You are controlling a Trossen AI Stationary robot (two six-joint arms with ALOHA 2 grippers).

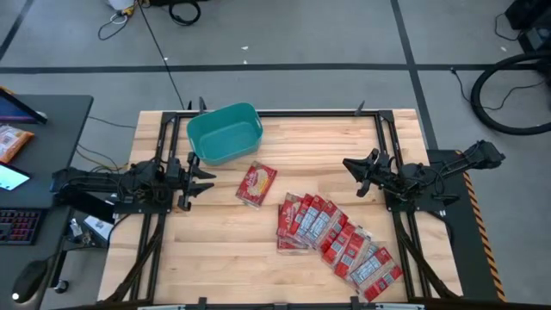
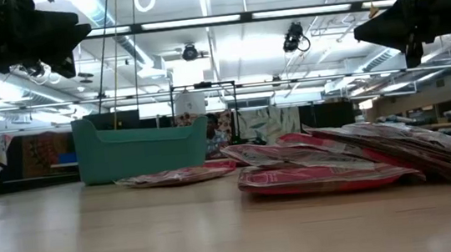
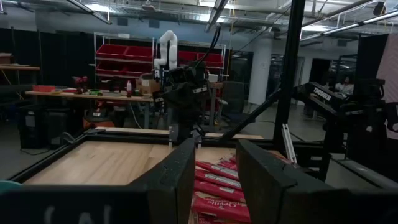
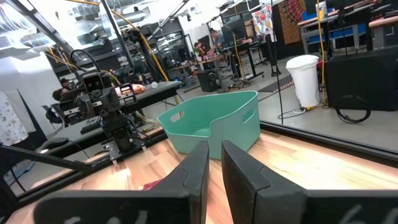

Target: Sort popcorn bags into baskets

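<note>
Popcorn bags are still all on the table and none is in the tub [image 1: 225, 132], so the sorting has yet to begin. The left gripper [image 1: 207, 179] hangs above the table's left side, fingers [image 3: 177, 180] parted by a moderate gap and holding nothing. The right gripper [image 1: 351, 166] hangs over the right side, its fingers [image 4: 198, 171] nearly together with only a narrow slit between them, also empty.

One bag [image 1: 256, 184] lies alone between the tub and the pile [image 1: 337, 240], near the left gripper. The rest overlap like fanned cards in a diagonal run toward the table's near right corner.

The main risk, as I judge it, is that overlap: a pinch on one packet may drag its neighbour along or lift two at once. Flat packets also give the fingers little edge to catch, so a grip may slip. A nearly closed right gripper would need to widen before descending, or it will just push the pile.

Count: one tub; one lone bag; about eleven bags in the pile, though the overlap makes that uncertain.
</note>
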